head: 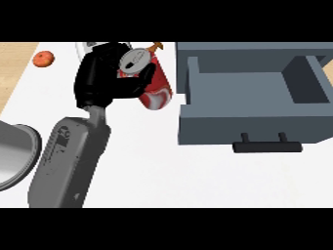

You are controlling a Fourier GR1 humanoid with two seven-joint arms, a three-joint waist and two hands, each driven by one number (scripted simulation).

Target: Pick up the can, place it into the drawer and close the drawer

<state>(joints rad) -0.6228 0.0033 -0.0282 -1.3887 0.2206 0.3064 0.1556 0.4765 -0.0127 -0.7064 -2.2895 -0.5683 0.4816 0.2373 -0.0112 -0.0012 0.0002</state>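
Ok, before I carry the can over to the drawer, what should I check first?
1. Can held: ok. The left hand is curled round the can.
2. Drawer open: ok. The drawer is pulled out, with its handle toward the robot.
3. Can above the drawer: not ok. It is left of the drawer's left wall.
4. Path free: ok. Nothing sits right beside the can, on the drawer's side.
5. Can lifted off the counter: cannot tell.

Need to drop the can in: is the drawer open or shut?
Open: the drawer is pulled out, its inside showing.
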